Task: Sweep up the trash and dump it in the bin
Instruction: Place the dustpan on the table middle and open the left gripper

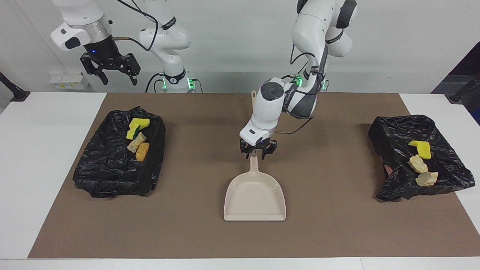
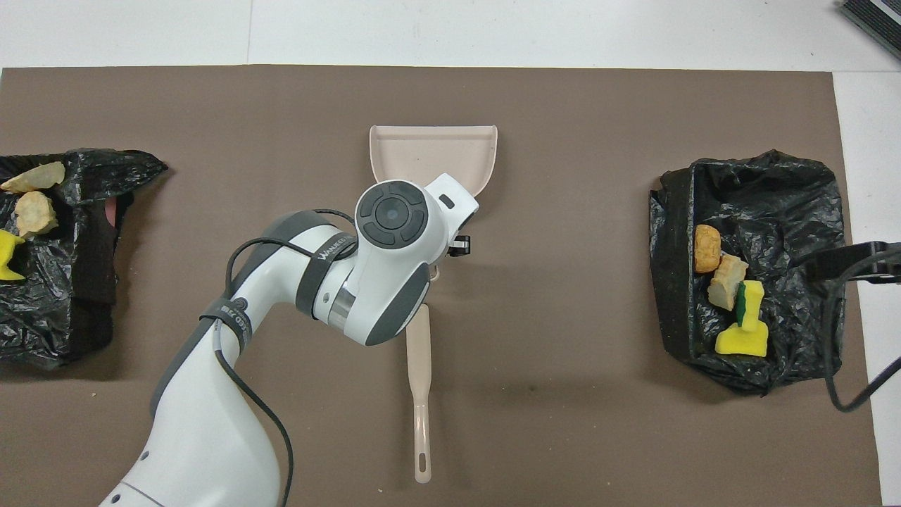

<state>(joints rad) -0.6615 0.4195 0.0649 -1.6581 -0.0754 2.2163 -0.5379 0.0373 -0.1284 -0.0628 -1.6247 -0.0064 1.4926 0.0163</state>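
All the trash is in the two bins, three scraps in each. The bin [image 1: 112,172] at the right arm's end of the table [image 1: 45,157] is lined with a black bag. It holds a yellow sponge chunk [image 1: 137,125], a tan lump [image 1: 135,143] and an orange-brown lump [image 1: 143,151]. They touch one another in a short row that runs from the robots' edge outward. The sponge lies nearest the robots, with its long side roughly along that row.

The other bin [image 1: 393,138], at the left arm's end, has a slumped bag. It holds a second yellow chunk [image 1: 421,148] and two pale crusty lumps [image 1: 417,164] [image 1: 426,179], lined up much the same way.

In the middle of the brown mat [image 1: 337,217] the beige dustpan [image 1: 255,197] lies flat. Its handle points toward the robots and its wide mouth toward the edge farthest from them. The left hand [image 1: 258,151] is low, right at the top of that handle. Its fingers are opening, not clamped on the handle.

The brush [image 2: 421,394] lies on the mat nearer the robots than the dustpan and in line with it. Its hanging hole is toward the robots' edge and its bristle end is hidden under the left arm.

The right hand [image 1: 111,69] waits high over its own end of the table with its fingers spread apart, holding nothing.
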